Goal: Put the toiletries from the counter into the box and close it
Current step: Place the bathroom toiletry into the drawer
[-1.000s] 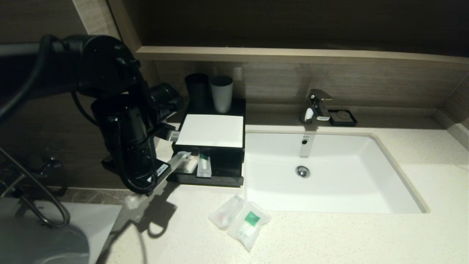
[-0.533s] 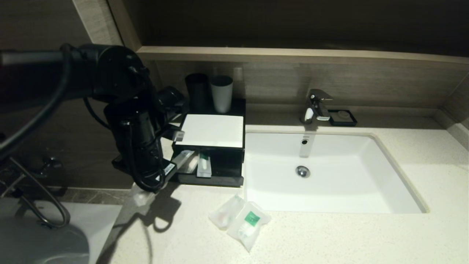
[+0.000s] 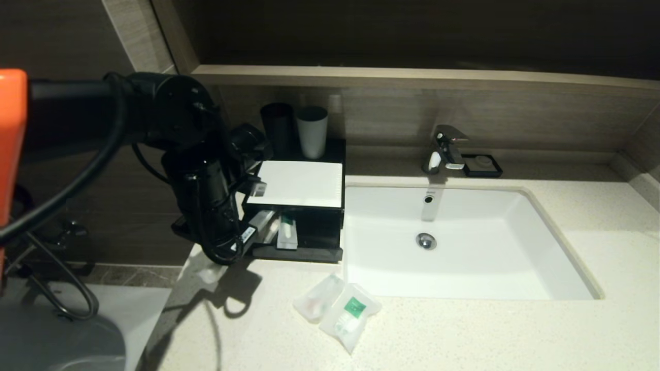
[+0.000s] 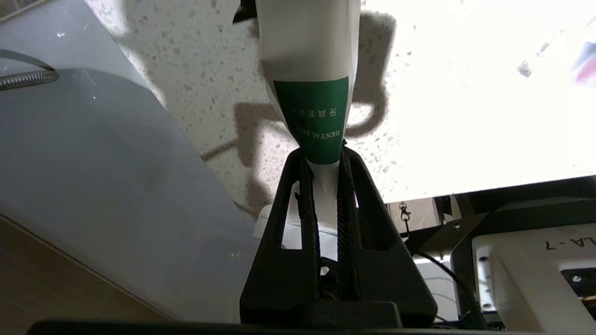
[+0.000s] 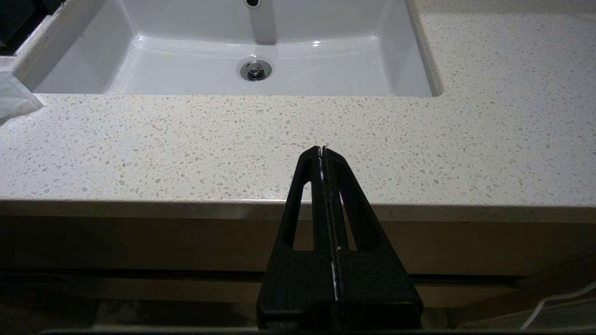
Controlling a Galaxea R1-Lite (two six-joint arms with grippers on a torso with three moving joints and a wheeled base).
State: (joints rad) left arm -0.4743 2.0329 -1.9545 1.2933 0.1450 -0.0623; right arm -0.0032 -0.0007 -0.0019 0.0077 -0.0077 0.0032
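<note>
Dim, warm overhead light; the arm [image 3: 201,206] throws a hard shadow on the worktop [image 3: 464,330], which glares white in the left wrist view

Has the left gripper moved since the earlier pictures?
Yes. The left gripper, shut on the toothbrush pack, moved right, toward the box.

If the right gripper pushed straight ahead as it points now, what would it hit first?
The right gripper, shut and parked above the front of the counter, points over that front edge. It would likely meet the worktop or the sink first, though depth is hard to judge.
</note>
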